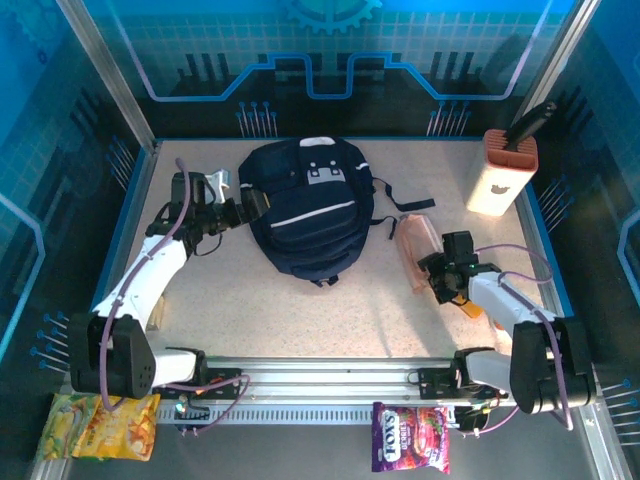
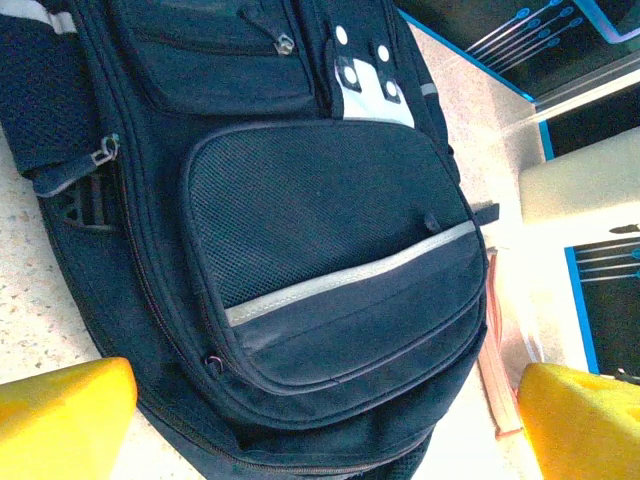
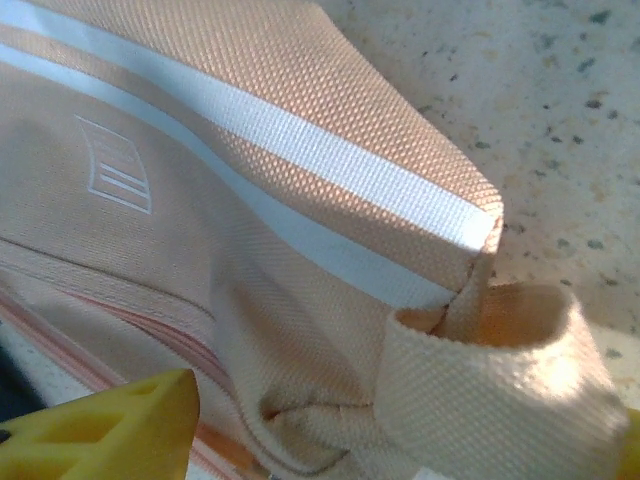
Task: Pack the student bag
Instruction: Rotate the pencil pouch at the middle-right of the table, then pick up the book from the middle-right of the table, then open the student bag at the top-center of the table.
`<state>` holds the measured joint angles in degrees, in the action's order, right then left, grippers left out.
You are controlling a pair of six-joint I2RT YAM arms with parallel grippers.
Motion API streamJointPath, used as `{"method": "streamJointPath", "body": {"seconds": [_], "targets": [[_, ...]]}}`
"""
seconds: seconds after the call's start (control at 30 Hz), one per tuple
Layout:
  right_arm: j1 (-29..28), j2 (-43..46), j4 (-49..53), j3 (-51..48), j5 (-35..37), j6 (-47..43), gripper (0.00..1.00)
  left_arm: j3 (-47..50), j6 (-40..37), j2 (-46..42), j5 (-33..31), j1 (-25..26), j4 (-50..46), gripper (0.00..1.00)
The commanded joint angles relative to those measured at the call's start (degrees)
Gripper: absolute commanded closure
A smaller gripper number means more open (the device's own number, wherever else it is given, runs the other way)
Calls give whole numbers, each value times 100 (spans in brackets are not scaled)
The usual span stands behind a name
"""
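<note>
One student bag (image 1: 305, 215) (image 2: 320, 250), a large dark navy fabric backpack w/ thin white stripes, flat at centre-back of speckled table (image 1: 300, 320), front pocket up. Two arms. Left gripper (image 1: 248, 205) (image 2: 320, 440) just beside bag's left flank, yellow fingers (image 2: 60, 415) spread wide, holding nothing. Right gripper (image 1: 442, 280) at near end of one peach woven pouch (image 1: 413, 248) (image 3: 250, 200) w/ white stripes, rt of bag; fingers (image 3: 110, 425) either side of its end loop, not yet clamped. One white-and-salmon holder (image 1: 500, 175) back rt. Three snack packs beyond near rail: two yellow packets (image 1: 100, 425), purple packet (image 1: 410, 437).
</note>
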<state>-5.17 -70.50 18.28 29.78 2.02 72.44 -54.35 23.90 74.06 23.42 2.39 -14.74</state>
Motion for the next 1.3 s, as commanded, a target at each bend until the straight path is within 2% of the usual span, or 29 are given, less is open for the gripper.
{"method": "streamJointPath", "body": {"seconds": [0.0,0.3,0.47,0.63,0.77,0.93,1.07,1.27], "targets": [[78,-258,-141,59,-42,-180,39,-165,-94,92,191,62,-100,2],[91,-77,-201,-14,83,-432,77,-362,-361,339,-60,629,-364,5],[103,395,-117,92,116,-776,89,-594,-608,592,-391,1226,-574,6],[138,1006,148,303,58,-1041,90,-1074,-1006,1023,-1082,1857,-914,6],[254,1433,283,419,-104,-1199,90,-1550,-1749,1483,-1566,2300,-1318,8],[479,1681,324,443,-451,-1281,90,-2193,-2513,2105,-2324,2744,-1729,20],[593,1805,290,456,-658,-1301,90,-2793,-3107,2662,-2741,3123,-2131,25],[699,1846,281,540,-813,-1373,89,-3507,-3750,3450,-3278,3292,-2626,37]]}}
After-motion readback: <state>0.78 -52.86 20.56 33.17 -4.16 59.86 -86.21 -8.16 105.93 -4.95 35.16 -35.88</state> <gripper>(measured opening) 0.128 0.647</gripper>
